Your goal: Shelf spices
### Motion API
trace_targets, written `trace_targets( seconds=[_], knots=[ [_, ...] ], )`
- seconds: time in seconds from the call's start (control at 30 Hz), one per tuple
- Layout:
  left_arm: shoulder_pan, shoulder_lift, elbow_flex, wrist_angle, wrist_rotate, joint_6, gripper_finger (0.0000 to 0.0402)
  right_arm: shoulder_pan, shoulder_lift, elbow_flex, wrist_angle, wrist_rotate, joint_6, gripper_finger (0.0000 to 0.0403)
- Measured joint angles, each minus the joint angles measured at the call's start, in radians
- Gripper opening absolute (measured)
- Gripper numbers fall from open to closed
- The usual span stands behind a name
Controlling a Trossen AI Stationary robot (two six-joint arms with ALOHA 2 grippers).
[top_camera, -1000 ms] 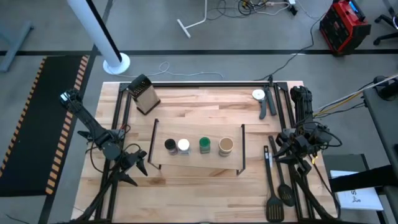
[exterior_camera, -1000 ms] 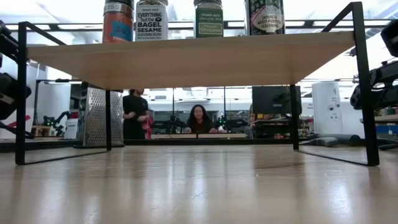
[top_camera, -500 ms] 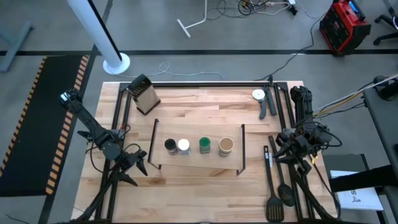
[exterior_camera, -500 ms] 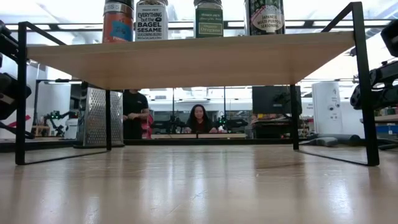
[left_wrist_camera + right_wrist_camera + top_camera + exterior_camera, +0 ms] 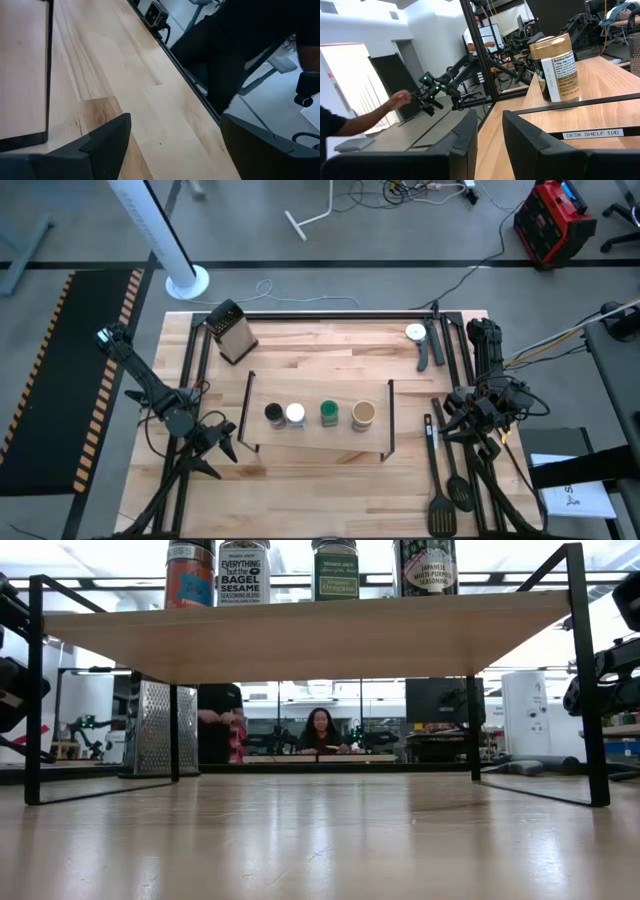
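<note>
Several spice jars stand upright in a row on the shelf's (image 5: 318,437) light-wood board: black lid (image 5: 273,413), white lid (image 5: 295,414), green lid (image 5: 328,413) and tan lid (image 5: 363,414). The low view shows their bottoms on the board's top (image 5: 300,615). My left gripper (image 5: 222,442) hovers open off the shelf's left end, with only bare tabletop between its fingers (image 5: 107,145). My right gripper (image 5: 450,420) stays off the shelf's right end, slightly open and holding nothing. Its wrist view looks at the tan-lidded jar (image 5: 555,67).
A box grater (image 5: 232,332) stands at the far left. A white dial-faced object with a dark handle (image 5: 418,335) lies at the far right, and dark utensils (image 5: 445,480) lie near the right front. People are beyond the table (image 5: 320,730), and a person's hand (image 5: 400,100) is in the right wrist view.
</note>
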State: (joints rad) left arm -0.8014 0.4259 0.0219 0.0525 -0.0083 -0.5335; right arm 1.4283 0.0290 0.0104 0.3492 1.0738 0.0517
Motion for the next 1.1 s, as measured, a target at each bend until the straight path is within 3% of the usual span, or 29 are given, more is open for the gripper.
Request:
trace_targets(
  seconds=[0.43, 0.57, 0.67, 0.73, 0.83, 1.1],
  knots=[
    [0.000, 0.000, 0.000, 0.001, -0.020, 0.025, 0.0295, 0.000, 0.000, 0.000, 0.000, 0.000, -0.026, 0.0073],
    [-0.003, 0.000, -0.001, 0.114, -0.322, -0.016, 0.0295, 0.000, 0.000, 0.000, 0.006, 0.000, 0.002, 0.0073],
    [0.002, 0.001, -0.001, 0.252, -0.633, -0.097, 0.0295, 0.000, 0.000, 0.000, 0.011, 0.000, 0.026, 0.0073],
    [0.001, -0.002, 0.002, 0.323, -0.744, -0.139, 0.0295, 0.000, 0.000, 0.000, 0.017, 0.001, 0.027, 0.0073],
    [0.001, 0.001, 0.001, 0.382, -0.806, -0.156, 0.0295, 0.000, 0.000, 0.000, 0.031, 0.001, 0.027, 0.0073],
    [0.000, 0.004, 0.001, 0.393, -0.788, -0.153, 0.0295, 0.000, 0.000, 0.000, 0.031, 0.001, 0.027, 0.0073]
  ],
)
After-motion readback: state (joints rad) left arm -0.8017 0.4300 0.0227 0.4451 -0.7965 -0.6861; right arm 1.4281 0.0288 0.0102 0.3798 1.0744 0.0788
